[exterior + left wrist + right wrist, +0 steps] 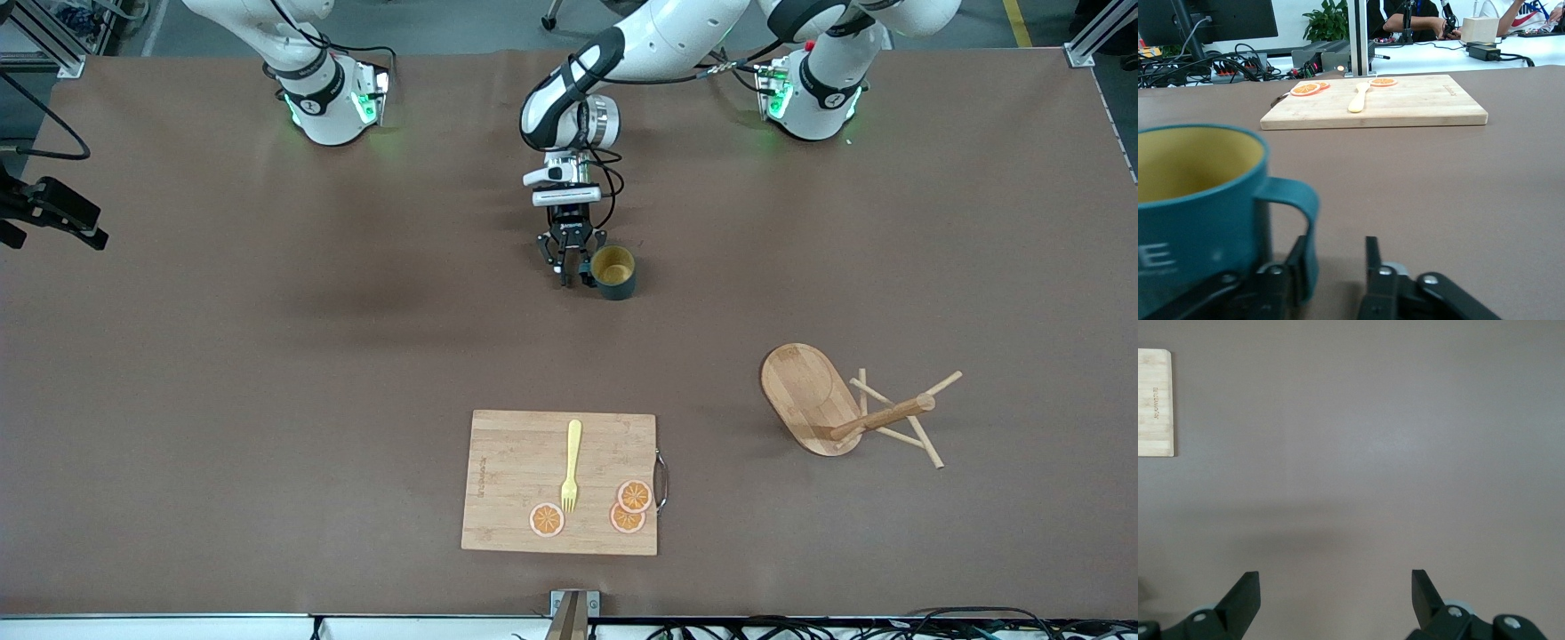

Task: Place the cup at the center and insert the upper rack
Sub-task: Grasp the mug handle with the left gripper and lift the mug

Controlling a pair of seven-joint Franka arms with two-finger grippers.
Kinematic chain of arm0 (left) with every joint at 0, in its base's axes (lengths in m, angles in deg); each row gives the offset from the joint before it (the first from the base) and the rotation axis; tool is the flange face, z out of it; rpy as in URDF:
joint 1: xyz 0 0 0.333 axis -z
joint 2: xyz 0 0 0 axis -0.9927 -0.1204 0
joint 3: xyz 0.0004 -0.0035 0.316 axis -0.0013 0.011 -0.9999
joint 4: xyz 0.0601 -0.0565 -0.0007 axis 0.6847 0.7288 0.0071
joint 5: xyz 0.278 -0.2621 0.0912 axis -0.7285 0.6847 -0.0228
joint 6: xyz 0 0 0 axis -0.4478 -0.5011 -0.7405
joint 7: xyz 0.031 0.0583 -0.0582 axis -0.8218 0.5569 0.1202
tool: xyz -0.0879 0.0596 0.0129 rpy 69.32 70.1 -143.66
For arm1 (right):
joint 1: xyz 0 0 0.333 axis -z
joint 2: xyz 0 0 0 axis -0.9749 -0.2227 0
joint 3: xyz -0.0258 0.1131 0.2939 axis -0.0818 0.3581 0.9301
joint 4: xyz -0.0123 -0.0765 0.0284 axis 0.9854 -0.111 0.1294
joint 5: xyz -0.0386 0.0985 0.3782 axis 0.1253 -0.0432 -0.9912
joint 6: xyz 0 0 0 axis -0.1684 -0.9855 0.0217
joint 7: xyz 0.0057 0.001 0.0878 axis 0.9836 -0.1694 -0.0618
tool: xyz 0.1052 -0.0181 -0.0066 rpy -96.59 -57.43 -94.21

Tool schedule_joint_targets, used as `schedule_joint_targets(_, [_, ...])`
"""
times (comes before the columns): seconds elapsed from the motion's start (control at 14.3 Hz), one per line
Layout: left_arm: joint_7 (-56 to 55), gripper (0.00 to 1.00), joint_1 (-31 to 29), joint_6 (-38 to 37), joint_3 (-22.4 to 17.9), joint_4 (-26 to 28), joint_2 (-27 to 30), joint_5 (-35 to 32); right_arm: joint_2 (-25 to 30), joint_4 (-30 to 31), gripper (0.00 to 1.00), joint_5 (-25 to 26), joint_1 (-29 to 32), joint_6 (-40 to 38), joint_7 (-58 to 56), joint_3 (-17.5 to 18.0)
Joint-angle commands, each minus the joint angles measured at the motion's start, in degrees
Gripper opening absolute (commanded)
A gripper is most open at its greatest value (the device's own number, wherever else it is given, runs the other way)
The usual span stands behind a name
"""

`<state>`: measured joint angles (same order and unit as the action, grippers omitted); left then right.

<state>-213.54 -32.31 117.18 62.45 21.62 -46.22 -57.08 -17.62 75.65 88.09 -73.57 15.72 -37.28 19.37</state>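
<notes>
Brown table: left gripper straddling cup handle.

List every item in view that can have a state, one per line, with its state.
cup: upright on the table, handle between the left end effector's fingers, which have not met.
mug stand: upright on its base, no cup on it.
cutting board: flat on the table, carrying a fork and three orange slices.
right end effector: open, holding nothing.

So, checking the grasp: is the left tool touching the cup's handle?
Cannot tell. In the left wrist view one finger sits right against the cup handle, the other stands apart; no view shows contact or gap plainly.
</notes>
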Motion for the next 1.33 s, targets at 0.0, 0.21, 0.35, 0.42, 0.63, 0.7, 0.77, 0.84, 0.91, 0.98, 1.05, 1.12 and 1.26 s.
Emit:
schedule_joint_targets(0.0, [-2.5, 0.25, -0.5, 0.9, -0.3, -0.3, -0.3, -1.0, 0.9, 0.4, 1.00, 0.2, -0.1, -0.4, 1.0, 0.3])
schedule_joint_targets(0.21, [-6.3, 0.12, -1.1, 2.9, -0.2, 0.4, 0.7, -1.0, 0.9, 0.4, 1.00, 0.2, -0.1, -0.4, 1.0, 0.4])
schedule_joint_targets(0.35, [-7.1, 0.05, -1.7, 3.3, -0.2, 0.3, 1.3, -0.7, 0.9, 0.4, 1.00, 0.2, -0.1, -0.4, 1.0, 0.4])
schedule_joint_targets(0.42, [-7.1, 0.03, -2.0, 3.7, 0.0, 0.1, 1.4, -0.4, 0.9, 0.4, 1.00, 0.2, 0.0, -0.4, 1.0, 0.4])
schedule_joint_targets(0.63, [-6.7, 0.00, -2.5, 6.0, 0.4, -0.5, 3.2, 2.8, 0.9, 0.5, 1.00, 0.2, 0.1, -1.1, 1.0, 0.2])
schedule_joint_targets(0.7, [-6.4, 0.00, -2.8, 7.1, 0.4, -1.0, 4.0, 4.3, 0.9, 0.5, 1.00, 0.2, 0.1, -1.1, 0.9, 0.2])
schedule_joint_targets(0.77, [-6.2, 0.00, -2.9, 8.0, 0.4, -1.4, 4.8, 5.9, 0.9, 0.5, 1.00, 0.2, 0.1, -1.1, 0.9, 0.3])
schedule_joint_targets(0.84, [-5.4, 0.00, -3.0, 8.9, 0.4, -2.4, 5.6, 8.2, 0.9, 0.5, 1.00, 0.2, 0.1, -1.1, 1.0, 0.3])
schedule_joint_targets(0.91, [-4.1, 0.00, -3.2, 9.1, 0.4, -3.4, 6.3, 11.0, 0.9, 0.5, 1.00, 0.2, 0.0, -1.1, 1.0, 0.3])
schedule_joint_targets(0.98, [-1.6, 0.00, -3.3, 9.6, 0.4, -5.0, 7.2, 14.9, 0.9, 0.5, 1.00, 0.2, 0.0, -1.1, 1.0, 0.2])
schedule_joint_targets(1.05, [1.3, 0.00, -3.3, 9.7, 0.4, -6.5, 8.2, 19.3, 0.9, 0.5, 1.00, 0.2, 0.2, -1.1, 1.0, 0.2])
schedule_joint_targets(1.12, [4.8, 0.00, -3.3, 9.7, 0.4, -8.8, 9.1, 24.9, 0.9, 0.5, 1.00, 0.2, 0.3, -1.1, 0.9, 0.1])
schedule_joint_targets(1.26, [10.9, 0.00, -4.5, 9.8, 0.4, -12.7, 11.2, 33.8, 0.9, 0.5, 1.00, 0.2, 0.3, -1.1, 1.0, 0.1])
